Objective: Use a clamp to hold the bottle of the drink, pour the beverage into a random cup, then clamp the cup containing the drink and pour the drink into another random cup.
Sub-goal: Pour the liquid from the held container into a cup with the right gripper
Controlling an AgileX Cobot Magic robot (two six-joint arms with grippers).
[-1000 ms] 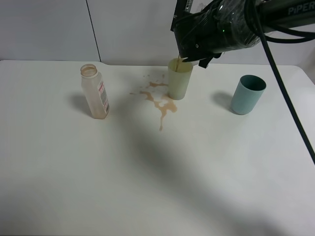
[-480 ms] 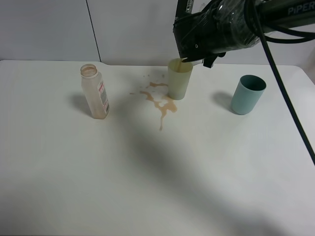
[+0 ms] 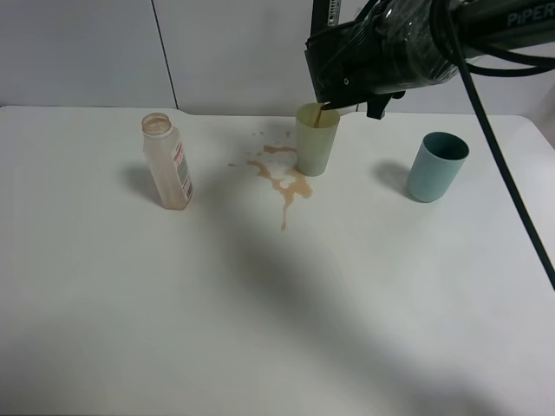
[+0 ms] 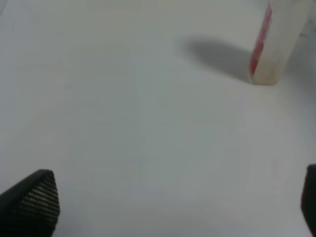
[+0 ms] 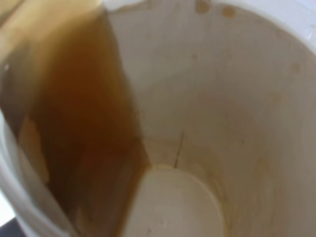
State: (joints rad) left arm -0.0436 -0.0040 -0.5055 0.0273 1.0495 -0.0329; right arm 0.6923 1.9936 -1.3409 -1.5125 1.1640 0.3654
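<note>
My arm (image 3: 408, 43) reads "PiPER"; my right gripper (image 3: 347, 91), pressed together, tips a cup (image 5: 207, 123) above the tumbler (image 3: 316, 139); the bottle (image 3: 167, 162) label is unreadable.

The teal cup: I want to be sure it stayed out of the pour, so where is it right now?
In the exterior high view the teal cup stands upright on the right side of the table, apart from the yellow-green tumbler to its left.

Desk (image 3: 130, 303): plain white. Spill (image 3: 282, 179): light brown, streaked, with splashes. Tumbler (image 3: 314, 147): pale yellow-green, no pattern. Teal cup (image 3: 435, 166): uniform blue-green. Bottle (image 3: 167, 162): clear, cloudy, label white with red print; brown residue at base. Beverage (image 5: 79, 123): brown, translucent, inside a white-walled cup (image 5: 237, 98) with tan staining. Left tool (image 4: 168, 207): black fingers (image 4: 34, 197), cross-hatched texture. Arm (image 3: 408, 43): glossy black.
</note>
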